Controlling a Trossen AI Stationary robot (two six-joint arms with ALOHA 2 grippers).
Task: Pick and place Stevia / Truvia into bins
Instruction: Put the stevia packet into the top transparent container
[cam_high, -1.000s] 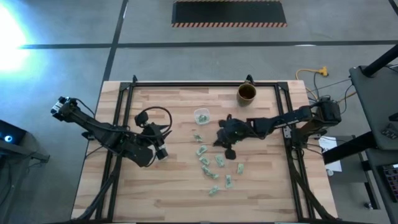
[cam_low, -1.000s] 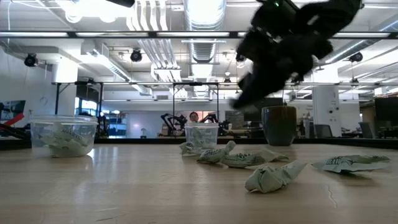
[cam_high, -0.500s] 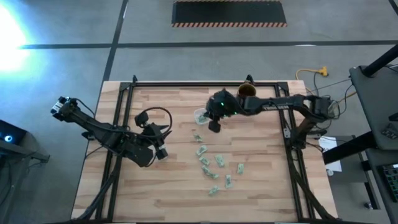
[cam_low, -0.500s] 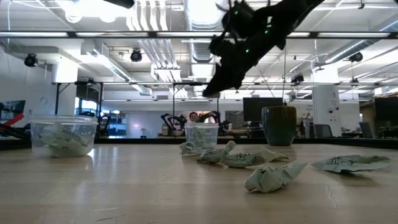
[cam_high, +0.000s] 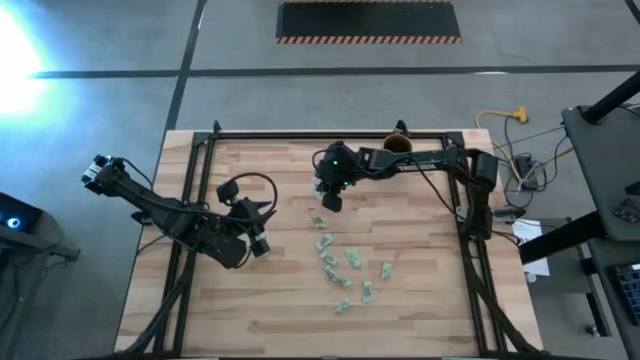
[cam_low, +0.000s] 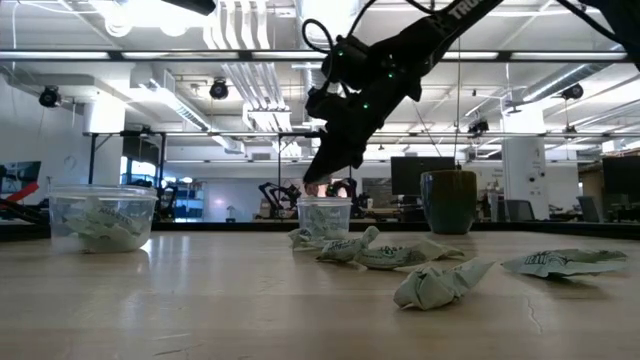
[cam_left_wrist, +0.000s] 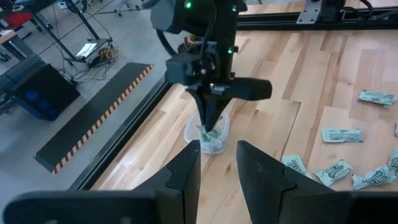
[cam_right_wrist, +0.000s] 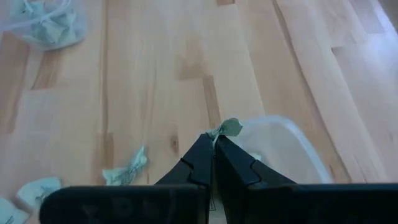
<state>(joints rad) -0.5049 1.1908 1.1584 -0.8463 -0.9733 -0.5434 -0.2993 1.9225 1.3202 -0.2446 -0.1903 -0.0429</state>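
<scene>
Several pale green Stevia sachets (cam_high: 340, 262) lie loose on the wooden table (cam_high: 420, 300), also seen in the low view as a pile of sachets (cam_low: 385, 255). One clear bin (cam_left_wrist: 208, 135) stands far of them with sachets inside. My right gripper (cam_right_wrist: 213, 144) hangs just over this bin's mouth (cam_low: 323, 204), shut on a sachet. A second clear bin (cam_low: 100, 217), holding sachets, stands toward the left. My left gripper (cam_left_wrist: 217, 152) waits at the table's left, raised, open, with nothing between its fingers. My right gripper pinches one sachet between its two fingertips; only a crumpled green corner (cam_right_wrist: 229, 127) sticks out past them. The fingers slant down from the table's right. The sachet is lifted clear, right above the bin's rim (cam_right_wrist: 280, 124).
A brown mug (cam_high: 397, 148) stands at the far edge, right of the bin. A black frame rail (cam_high: 200, 200) runs along the table's left, right and far sides. A black cable loop (cam_high: 250, 180) lies by the left arm. Bare wood lies toward the near edge.
My right gripper, shut all along, has swung from above the loose sachets toward the table's far left, rising a little, and now hangs over the middle bin. The sachets on the table have not moved.
</scene>
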